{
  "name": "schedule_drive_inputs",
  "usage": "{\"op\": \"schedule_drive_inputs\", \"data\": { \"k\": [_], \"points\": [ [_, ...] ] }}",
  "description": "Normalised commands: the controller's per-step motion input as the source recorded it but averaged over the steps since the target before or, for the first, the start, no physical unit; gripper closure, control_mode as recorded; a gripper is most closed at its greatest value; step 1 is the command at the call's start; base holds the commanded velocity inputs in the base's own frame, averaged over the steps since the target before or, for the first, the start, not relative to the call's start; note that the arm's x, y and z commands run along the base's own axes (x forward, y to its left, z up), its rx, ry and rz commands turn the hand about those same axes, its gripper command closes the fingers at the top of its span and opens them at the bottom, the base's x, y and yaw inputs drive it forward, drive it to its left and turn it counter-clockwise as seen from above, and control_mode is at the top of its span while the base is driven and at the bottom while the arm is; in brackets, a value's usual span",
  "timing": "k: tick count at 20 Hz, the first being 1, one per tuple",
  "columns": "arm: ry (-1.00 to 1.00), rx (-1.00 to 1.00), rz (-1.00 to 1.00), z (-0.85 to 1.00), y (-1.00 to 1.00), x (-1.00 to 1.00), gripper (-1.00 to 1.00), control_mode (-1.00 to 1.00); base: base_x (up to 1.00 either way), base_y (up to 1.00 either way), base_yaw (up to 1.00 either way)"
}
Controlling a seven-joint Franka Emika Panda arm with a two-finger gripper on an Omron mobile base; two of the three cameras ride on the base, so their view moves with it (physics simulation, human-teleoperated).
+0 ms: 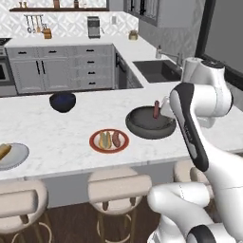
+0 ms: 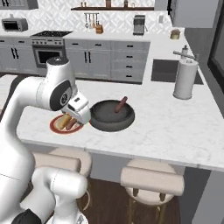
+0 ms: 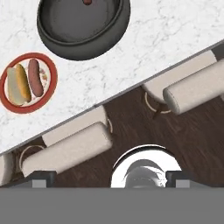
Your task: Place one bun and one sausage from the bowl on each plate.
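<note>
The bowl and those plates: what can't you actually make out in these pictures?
- Grey plate: cut by the left base view's left edge; only a bun shows.
- Bowl: hand view's top edge crops it and its sausage.
- Red-rimmed plate: the arm partly covers it in the right base view.

White marble counter (image 1: 57, 118) with round cushioned bar stools (image 1: 116, 187) beneath, dark wood floor (image 3: 144, 127). Grey cabinets (image 1: 61, 66) along the back wall, patterned tile backsplash (image 1: 66, 23), wooden shelf (image 2: 113, 8), oven (image 2: 48, 54), sink (image 1: 159, 70), paper towel holder (image 2: 185, 78).
</note>
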Motion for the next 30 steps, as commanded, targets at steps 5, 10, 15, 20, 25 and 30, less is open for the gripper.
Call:
{"op": "schedule_drive_inputs", "data": {
  "k": [5, 10, 15, 20, 25, 30],
  "points": [
    [0.0, 0.0, 0.0, 0.0, 0.0, 0.0, -1.0, 1.0, 0.43, -1.0, 0.05],
    [-0.01, 0.0, 0.0, 0.0, -0.09, 0.8, -1.0, -1.0, 0.15, -0.17, 0.01],
    [-0.09, -0.1, 0.01, 0.0, 0.8, 0.81, -1.0, -1.0, 0.0, 0.0, 0.0],
    [-0.03, -0.13, 0.0, -0.33, 0.91, 0.79, -1.0, -1.0, 0.0, 0.0, 0.0],
    [-0.03, -0.03, -0.01, -0.62, 0.25, 0.9, -1.0, -1.0, 0.0, 0.0, 0.0],
    [-0.07, 0.0, -0.01, -0.63, 0.0, 0.73, -1.0, -1.0, 0.0, 0.0, 0.0]
  ]
}}
